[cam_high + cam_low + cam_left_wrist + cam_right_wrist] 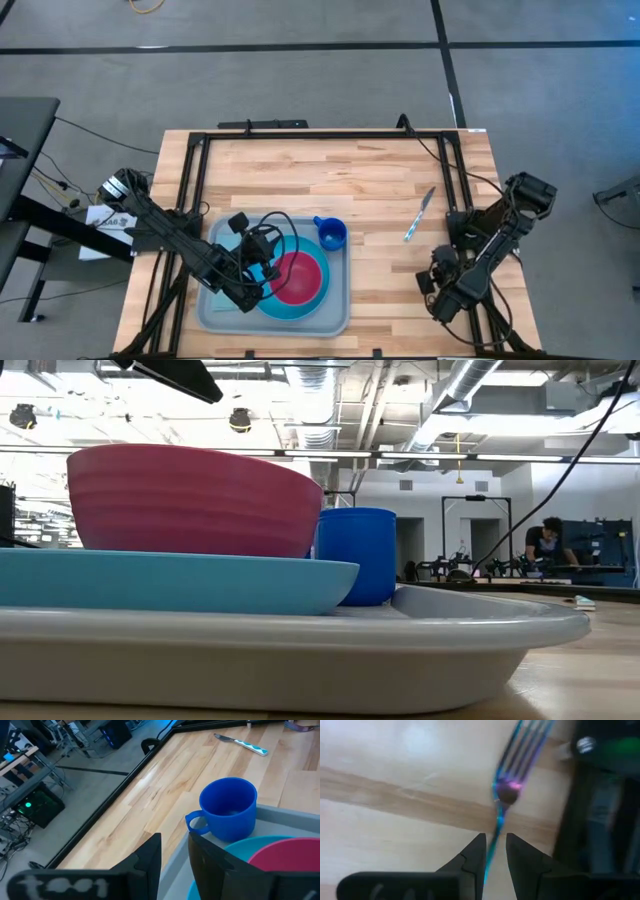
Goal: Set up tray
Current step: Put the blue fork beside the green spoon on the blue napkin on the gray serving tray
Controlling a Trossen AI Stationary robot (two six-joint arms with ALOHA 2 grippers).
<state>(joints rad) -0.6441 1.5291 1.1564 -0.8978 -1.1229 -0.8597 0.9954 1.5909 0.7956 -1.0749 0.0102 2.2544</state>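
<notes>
The grey-blue tray [215, 315] lies near the table's front left. On it rests a light blue plate [300, 305] with a pink bowl [298, 277] standing in it. A blue cup [227, 810] stands upright on the tray floor at its far right corner. My left gripper [175, 862] hovers above the plate's far left side, pointing toward the cup, open with nothing between its fingers. My right gripper [495, 852], near the table's front right [440, 285], is part open over a shiny bluish fork [507, 790]. My right gripper has the fork's thin handle [495, 837] below its two parted fingers, coming steeply from above. The fork lies flat on the wood beneath the fingertips, tines [525, 740] pointing away from the gripper.
A knife [419, 215] with a patterned handle lies on bare wood right of the cup. A black frame [300, 135] borders the table's far and side edges. Open wood lies between tray and right arm. A person [545, 540] sits far off in the room.
</notes>
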